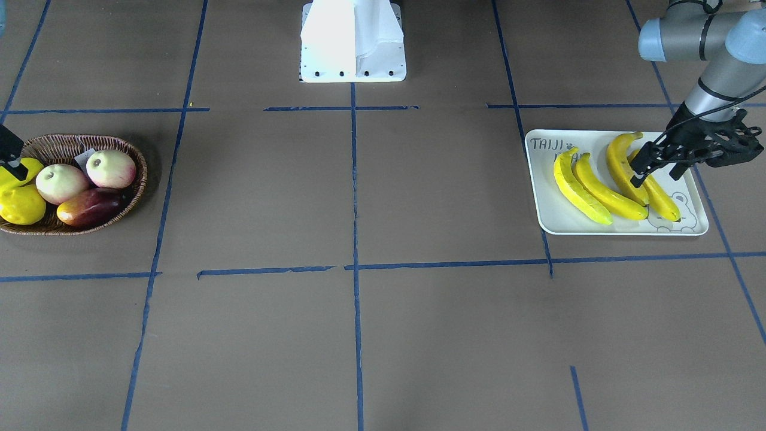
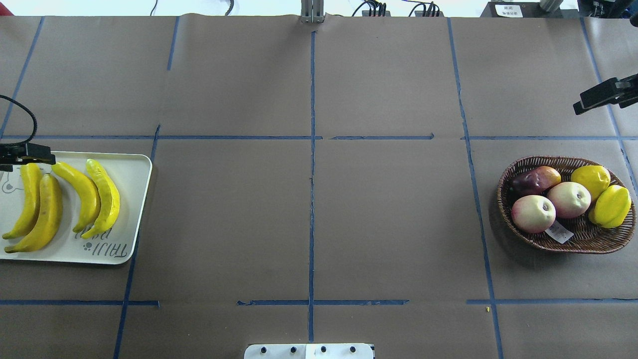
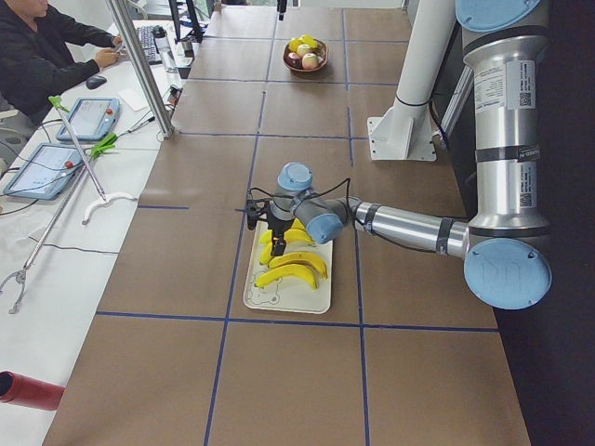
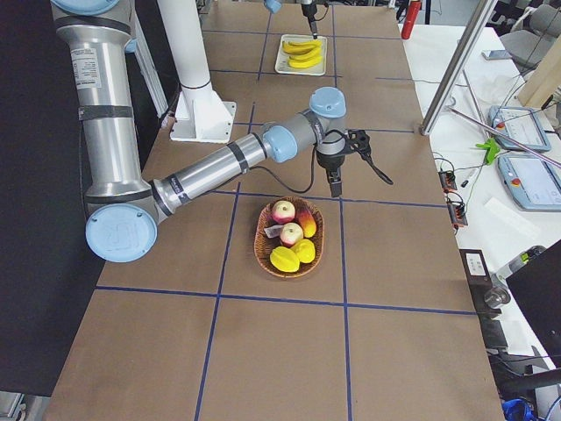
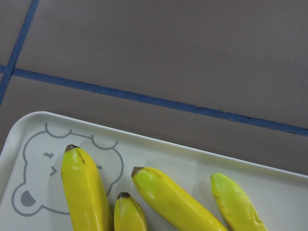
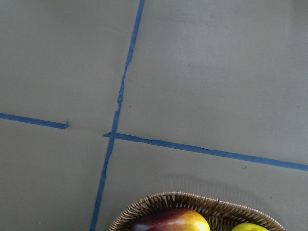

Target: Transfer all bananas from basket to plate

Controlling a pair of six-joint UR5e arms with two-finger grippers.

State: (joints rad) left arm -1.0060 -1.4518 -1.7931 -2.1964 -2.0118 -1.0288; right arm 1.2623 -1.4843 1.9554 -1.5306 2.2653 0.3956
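Note:
Four yellow bananas (image 1: pixel 607 191) lie side by side on the off-white "TAIJI BEAR" plate (image 1: pixel 550 215). They also show in the overhead view (image 2: pixel 79 192) and the left wrist view (image 5: pixel 84 192). My left gripper (image 1: pixel 658 167) hovers open and empty just over the bananas' far ends. The wicker basket (image 2: pixel 573 239) holds no banana, only other fruit. My right gripper (image 2: pixel 593 97) hangs open and empty beside the basket's far edge, above the table. The basket rim (image 6: pixel 163 199) shows at the bottom of the right wrist view.
In the basket lie two pink-white peaches (image 2: pixel 533 213), a dark red mango (image 2: pixel 533 180), a lemon (image 2: pixel 591 179) and a yellow-green pointed fruit (image 2: pixel 610 205). The robot's white base (image 1: pixel 353 42) stands at the table's middle edge. Blue tape lines cross the brown table.

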